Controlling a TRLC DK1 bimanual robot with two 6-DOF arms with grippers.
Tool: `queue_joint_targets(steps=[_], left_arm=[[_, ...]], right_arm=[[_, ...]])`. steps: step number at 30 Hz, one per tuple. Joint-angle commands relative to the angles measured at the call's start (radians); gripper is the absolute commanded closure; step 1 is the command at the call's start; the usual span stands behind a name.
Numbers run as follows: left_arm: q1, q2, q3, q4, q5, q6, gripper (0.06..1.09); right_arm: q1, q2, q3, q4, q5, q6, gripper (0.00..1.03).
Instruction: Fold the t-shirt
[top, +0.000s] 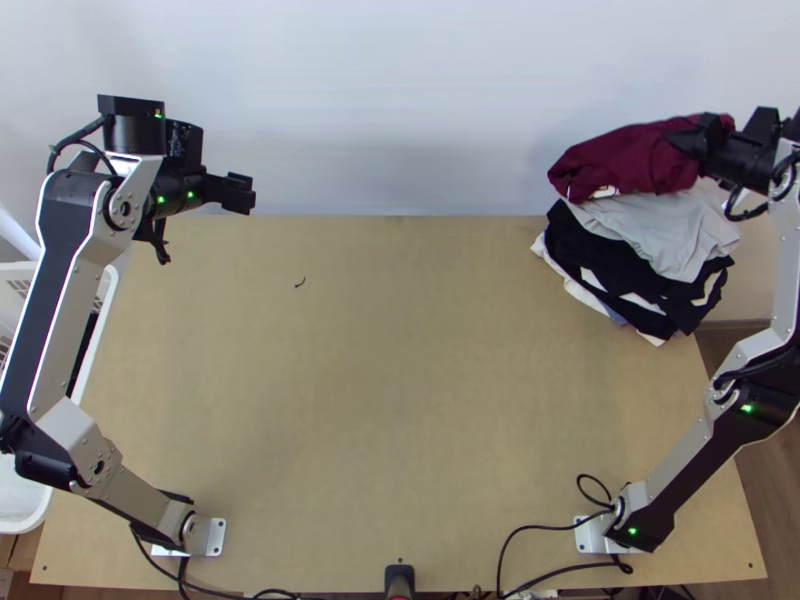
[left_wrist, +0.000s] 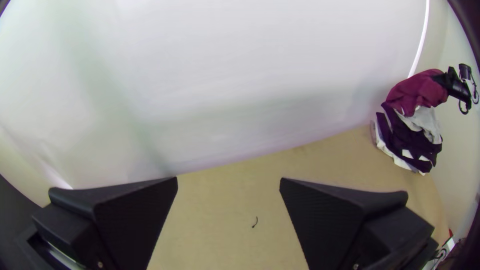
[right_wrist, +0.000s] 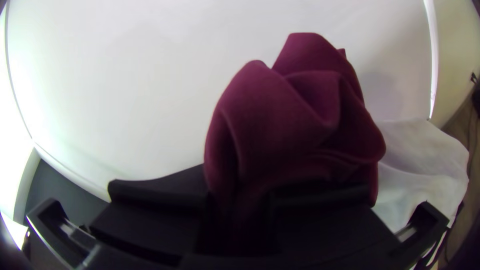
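The maroon cloth t-shirt (top: 620, 165) is in the grip of my right claw (top: 692, 140), whose wide flat black fingers are closed on a gathered bit of it, at the end toward my right side; I can't tell whether that is hem, sleeve or collar. The rest of it spreads out from the claw leftward, over the top of a stack of clothes at the far right corner of the light wooden desk (top: 400, 380). How much of its weight the stack bears, I can't say. The shirt is bunched, neither flat nor squared: a long soft lump with a rounded outline from above, and a small white patch at its near edge. In my right wrist view it swells up beyond the fingers in thick, rounded folds, with a deep crease running down its middle and darker hollows between. Just under it lies a crumpled pale grey garment (top: 660, 228), then black garments (top: 625, 250) and, lowest, white ones (top: 655, 338), their edges poking out unevenly. My left claw (top: 232, 193) is well apart from all that, over the desk's far left part, its fingers spread wide with nothing between them. A short dark thread (top: 300, 283) lies on the desk near it, and a white plastic basket (top: 105, 300) stands beside the desk's left edge.
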Motion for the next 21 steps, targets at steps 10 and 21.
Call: queue_joint_targets(steps=[10,21], left_arm=[[-0.034,-0.023,0.008,-0.004,-0.007,-0.001,0.09],[-0.054,-0.020,0.009,0.000,-0.007,0.005,0.09]], right_arm=[[-0.084,-0.025,0.027,-0.097,-0.002,-0.126,1.00],[-0.138,-0.029,0.027,-0.222,0.047,-0.208,1.00]])
